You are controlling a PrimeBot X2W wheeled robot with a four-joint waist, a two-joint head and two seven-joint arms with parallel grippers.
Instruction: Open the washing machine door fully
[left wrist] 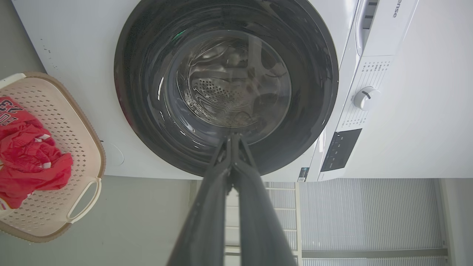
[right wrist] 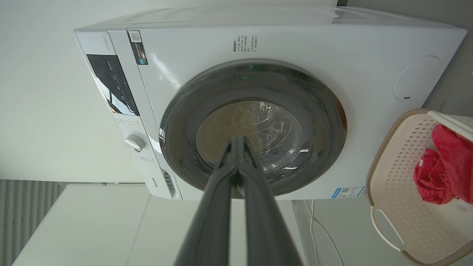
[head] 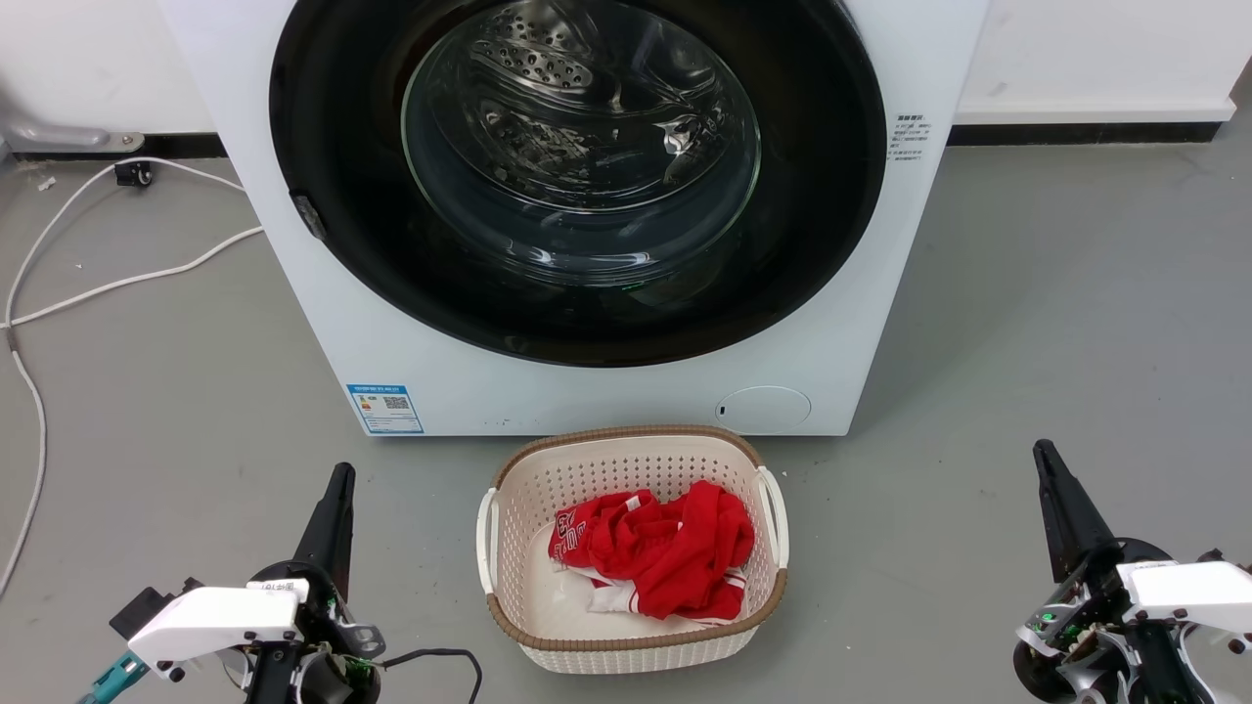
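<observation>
Grey floor [head: 1027, 323], white wall [head: 1076, 49] behind. washing machine [head: 323, 323] sits square in front of the robot. Its door [head: 822, 196] is shut flush: the black ring lies tight to the white front all round in both wrist views, and the steel drum [head: 548, 59] shows through the glass. So task not started

left gripper [head: 341, 484] sits low on the left, right gripper [head: 1047, 464] low on the right, both well apart from the machine. Each has its fingers [left wrist: 207, 207] pressed together tip to tip, nothing held. Reads as a parked pose, arms out wide so the head view gets the whole door

Small grey tab [head: 309, 215] on the door's left edge is probably the catch, but it's too small to be sure. If so, the hinge is on the right and the left arm is the natural pick: part the fingers, hook behind that edge, pull out in an arc towards the right

laundry basket [head: 626, 435] with a red shirt [head: 665, 552] is on the floor just in front of the machine, centred under the door, presumably staged for loading. Door bottom looks higher than the basket rim, so the swing should pass over it; the arm itself could clip a basket handle. White cable [head: 98, 284] trails on the floor to the left, on the left arm's side, worth avoiding
</observation>
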